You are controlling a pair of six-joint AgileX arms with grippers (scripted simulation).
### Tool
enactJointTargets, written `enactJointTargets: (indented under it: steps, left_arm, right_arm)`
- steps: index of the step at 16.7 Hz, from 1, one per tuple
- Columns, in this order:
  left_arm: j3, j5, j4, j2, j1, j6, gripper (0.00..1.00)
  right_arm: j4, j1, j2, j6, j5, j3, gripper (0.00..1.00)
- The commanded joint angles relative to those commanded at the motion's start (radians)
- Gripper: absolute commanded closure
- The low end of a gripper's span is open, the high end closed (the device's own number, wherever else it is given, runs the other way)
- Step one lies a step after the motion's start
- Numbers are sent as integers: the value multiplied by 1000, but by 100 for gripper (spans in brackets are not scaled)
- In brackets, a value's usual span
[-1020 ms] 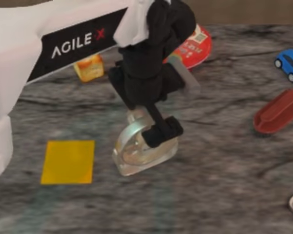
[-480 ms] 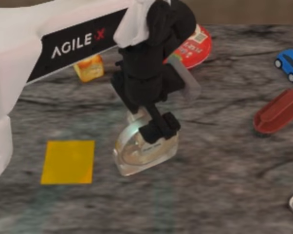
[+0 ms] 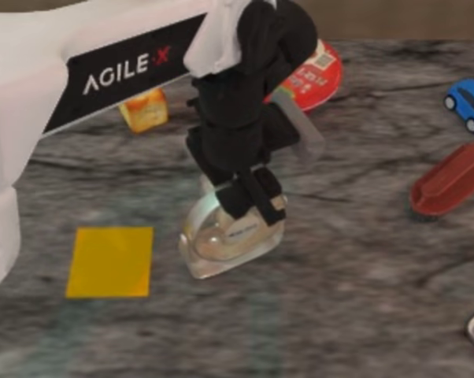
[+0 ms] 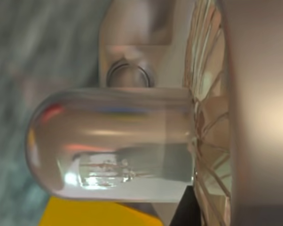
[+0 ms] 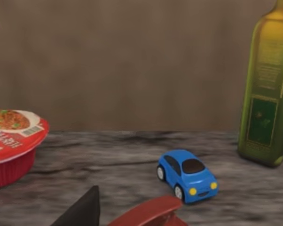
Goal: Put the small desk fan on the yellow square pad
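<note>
The small desk fan (image 3: 221,240) lies on the table just right of the yellow square pad (image 3: 111,261), apart from it. It is translucent and silvery. My left gripper (image 3: 249,206) comes down from above and is shut on the fan's upper rim. In the left wrist view the fan (image 4: 118,141) fills the picture, its rounded body and cage ribs very close, with a corner of the yellow pad (image 4: 85,214) beyond it. My right gripper (image 5: 85,209) stays parked at the table's right side, showing only as a dark tip.
A red-lidded noodle bowl (image 3: 316,75) and an orange cube (image 3: 145,109) sit behind the left arm. On the right are a blue toy car (image 3: 469,102) and a long red object (image 3: 453,177). A green bottle (image 5: 268,94) stands past the car.
The left gripper's fingers have drawn together onto the fan's rim, and the fan has shifted slightly. The right arm has not moved.
</note>
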Motion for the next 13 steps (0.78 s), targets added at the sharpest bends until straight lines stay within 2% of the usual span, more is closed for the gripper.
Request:
enactJointTargets:
  steps: [10, 13]
  left_arm:
    - [4, -1, -3, 1, 1, 2, 100]
    - [77, -4, -70, 4, 8, 0, 100]
  right_arm:
    - [0, 0, 0, 0, 0, 0, 0]
    - [0, 0, 0, 0, 0, 0, 0]
